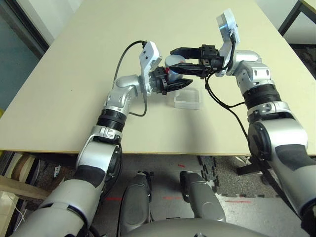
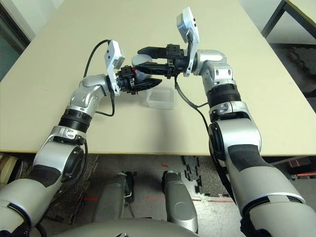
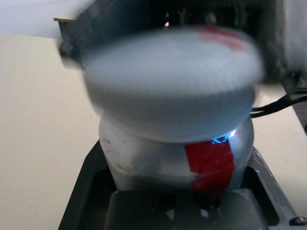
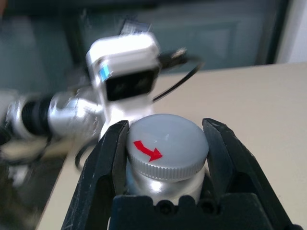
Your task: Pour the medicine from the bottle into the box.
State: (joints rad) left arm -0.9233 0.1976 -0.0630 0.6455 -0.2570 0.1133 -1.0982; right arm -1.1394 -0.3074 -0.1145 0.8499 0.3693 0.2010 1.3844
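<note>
Bottle [image 3: 175, 160] hangs above the table [image 1: 74, 74] — the left gripper [image 1: 170, 85] clamps its body. The right gripper [image 4: 165, 158] pinches its cap [image 4: 165, 143] — box [image 1: 188, 99] just below.

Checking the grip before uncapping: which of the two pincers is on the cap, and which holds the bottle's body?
The right pincer grips the cap; the left pincer holds the bottle below it, above the table.

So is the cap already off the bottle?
No, the cap sits on the bottle, between the right gripper's fingers.
</note>
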